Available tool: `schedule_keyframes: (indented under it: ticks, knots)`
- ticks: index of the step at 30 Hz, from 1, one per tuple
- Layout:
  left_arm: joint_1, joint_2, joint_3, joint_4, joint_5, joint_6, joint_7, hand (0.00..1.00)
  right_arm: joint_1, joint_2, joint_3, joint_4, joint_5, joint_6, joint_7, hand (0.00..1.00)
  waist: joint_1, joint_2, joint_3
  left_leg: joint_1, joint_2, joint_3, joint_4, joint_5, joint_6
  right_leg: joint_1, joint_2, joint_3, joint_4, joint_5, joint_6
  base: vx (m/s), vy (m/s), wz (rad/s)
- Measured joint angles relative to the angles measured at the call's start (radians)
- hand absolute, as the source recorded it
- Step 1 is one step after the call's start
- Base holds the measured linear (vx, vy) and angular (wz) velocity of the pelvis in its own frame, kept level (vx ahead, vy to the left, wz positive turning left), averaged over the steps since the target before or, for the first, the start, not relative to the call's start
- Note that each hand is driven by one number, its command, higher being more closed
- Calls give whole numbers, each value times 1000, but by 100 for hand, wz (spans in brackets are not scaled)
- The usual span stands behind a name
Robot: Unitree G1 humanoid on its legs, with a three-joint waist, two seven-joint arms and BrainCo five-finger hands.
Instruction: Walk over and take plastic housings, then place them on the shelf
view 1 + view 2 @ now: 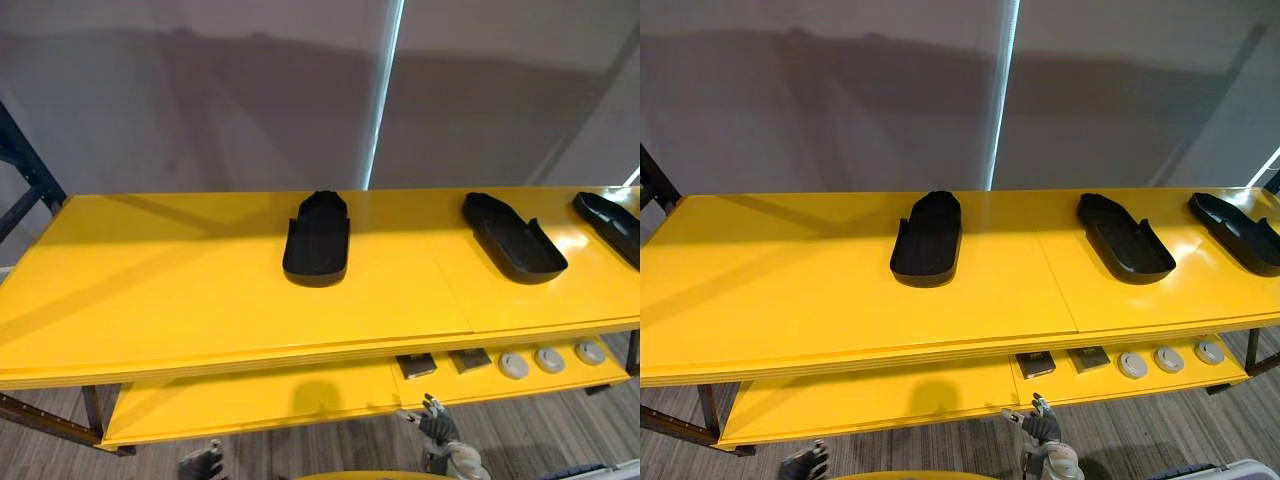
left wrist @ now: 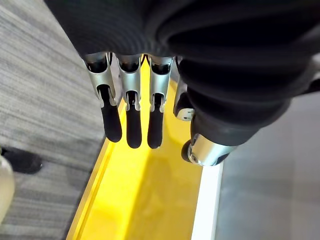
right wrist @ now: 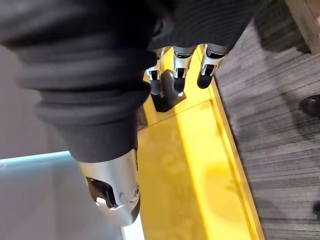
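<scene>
hands: left hand (image 2: pixel 127 125) moving with fingers opening, right hand (image 1: pixel 438 425) with fingers spread, both empty | place: low before shelf (image 1: pixel 180 290) | risk: clipping its front edge when rising, jolting plastic housings (image 1: pixel 318 240) resting on top

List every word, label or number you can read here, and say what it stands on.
No text can be read.
The housings: plain black, no marks seen.
The top shelf: plain yellow, no label.
The squares and discs on the lower shelf: any print is too small to read.
</scene>
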Motion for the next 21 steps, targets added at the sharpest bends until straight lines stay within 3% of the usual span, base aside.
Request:
schedule_keyframes:
  ticks: [10,16,19,21]
  knots:
    - [-50,63,-132,69,163,-5,6,0,-24,-23,-4,50,-93,-3,-40,0,-24,38,26,15,6,31,6,-7,-6,-16,13,49,-17,8,2,33,-8,-14]
    - [-86,100,-171,101,175,-5,6,0,-43,-35,-4,60,-141,-3,-41,0,-32,34,39,20,14,42,7,-11,-11,-1,29,60,-39,18,-5,31,-19,-8]
    - [-102,101,-180,123,175,-5,6,0,-64,-45,-4,80,-148,-3,-45,0,-50,39,48,18,14,39,8,-11,-11,0,35,56,-39,18,-5,-21,-14,3]
    - [-121,104,-180,127,175,-5,6,0,-73,-44,-4,80,-148,-4,-57,0,-51,35,76,-1,15,34,55,-33,-14,-4,30,55,-34,17,-6,-71,2,2]
